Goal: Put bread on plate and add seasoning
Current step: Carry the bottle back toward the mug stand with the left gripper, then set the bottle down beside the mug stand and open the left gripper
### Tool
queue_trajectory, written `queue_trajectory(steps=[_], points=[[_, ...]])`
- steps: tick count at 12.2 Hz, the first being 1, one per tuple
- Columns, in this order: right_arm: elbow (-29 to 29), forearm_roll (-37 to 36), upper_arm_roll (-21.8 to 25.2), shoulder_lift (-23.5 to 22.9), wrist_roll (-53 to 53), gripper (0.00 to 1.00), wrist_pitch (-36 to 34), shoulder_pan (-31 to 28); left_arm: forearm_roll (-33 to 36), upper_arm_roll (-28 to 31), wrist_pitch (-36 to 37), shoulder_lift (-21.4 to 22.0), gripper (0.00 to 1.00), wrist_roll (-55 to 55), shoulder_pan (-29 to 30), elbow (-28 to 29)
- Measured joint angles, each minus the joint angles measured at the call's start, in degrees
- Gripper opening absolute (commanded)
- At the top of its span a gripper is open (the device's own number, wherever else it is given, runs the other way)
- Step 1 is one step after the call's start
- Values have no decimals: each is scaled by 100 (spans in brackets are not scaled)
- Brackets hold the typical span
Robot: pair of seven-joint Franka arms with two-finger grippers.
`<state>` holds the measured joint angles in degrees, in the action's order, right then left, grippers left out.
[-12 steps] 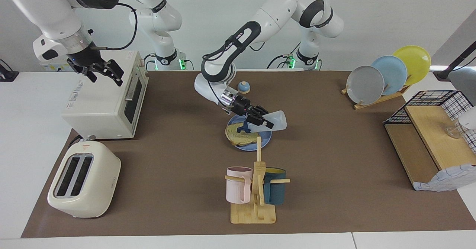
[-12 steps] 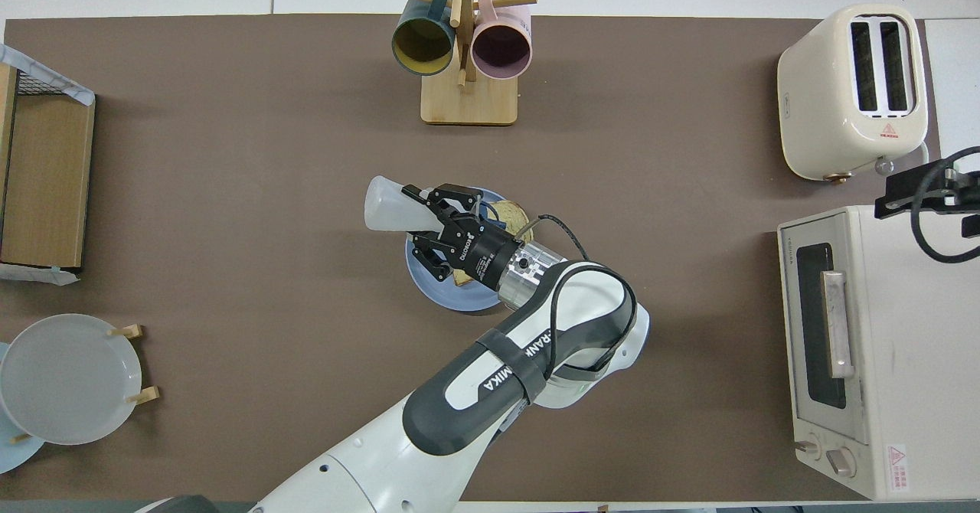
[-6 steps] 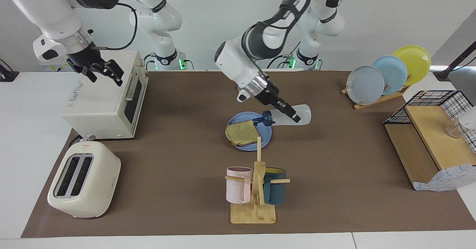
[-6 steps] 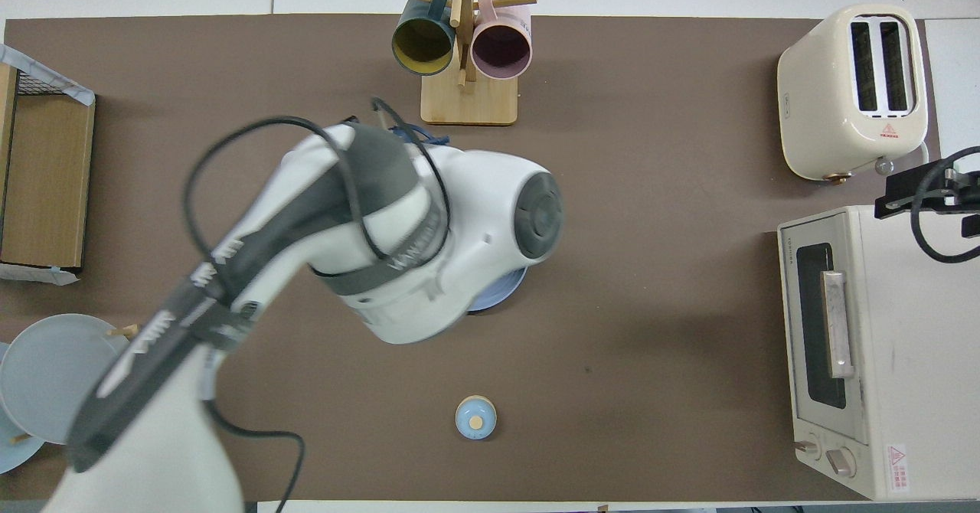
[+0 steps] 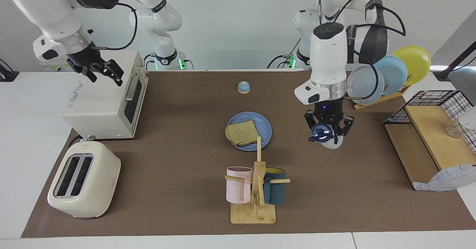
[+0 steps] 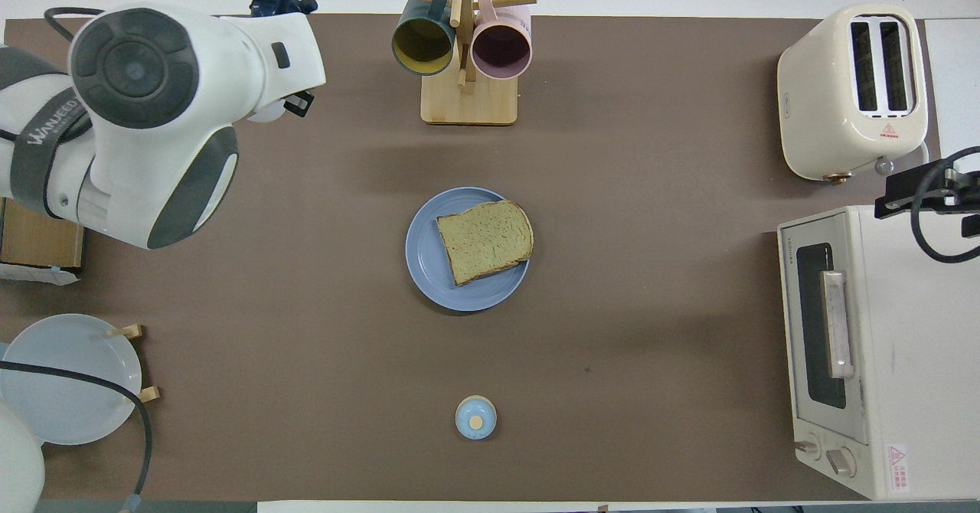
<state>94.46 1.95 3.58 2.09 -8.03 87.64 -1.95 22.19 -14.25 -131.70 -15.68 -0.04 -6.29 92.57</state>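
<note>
Facing view: a square slice of toast [image 5: 242, 133] with a brown crust lies on a round medium-blue plate [image 5: 264, 127] at mid-table. Toward the left arm's end, the left gripper [image 5: 327, 134] hangs over bare mat, clamped around a small translucent white bottle with a navy cap [image 5: 322, 133]. The bottle looks light, smooth and squeezable, best gripped at mid-body. The right gripper [image 5: 97, 70] waits over a cream toaster oven [image 5: 104, 104], jaws spread wide.

Overhead view: toast [image 6: 484, 241] sits partly over the plate's [image 6: 429, 264] rim. The left arm hides most of the bottle; only its cap [image 6: 277, 1] shows.
</note>
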Motion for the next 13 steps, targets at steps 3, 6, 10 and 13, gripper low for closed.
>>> queue_trajectory(steps=[3,6,10,13], points=[[0,0,0,0,0,100,0,0,-406,-2,-1740,-266,0,-552,506,471],[0,0,0,0,0,100,0,0,-1005,-2,-2724,-838,0,-651,680,450],[0,0,0,0,0,100,0,0,-1085,-28,-3050,-1569,0,-731,678,193],[0,0,0,0,0,100,0,0,-1085,-58,-3453,-1956,0,-731,671,70]])
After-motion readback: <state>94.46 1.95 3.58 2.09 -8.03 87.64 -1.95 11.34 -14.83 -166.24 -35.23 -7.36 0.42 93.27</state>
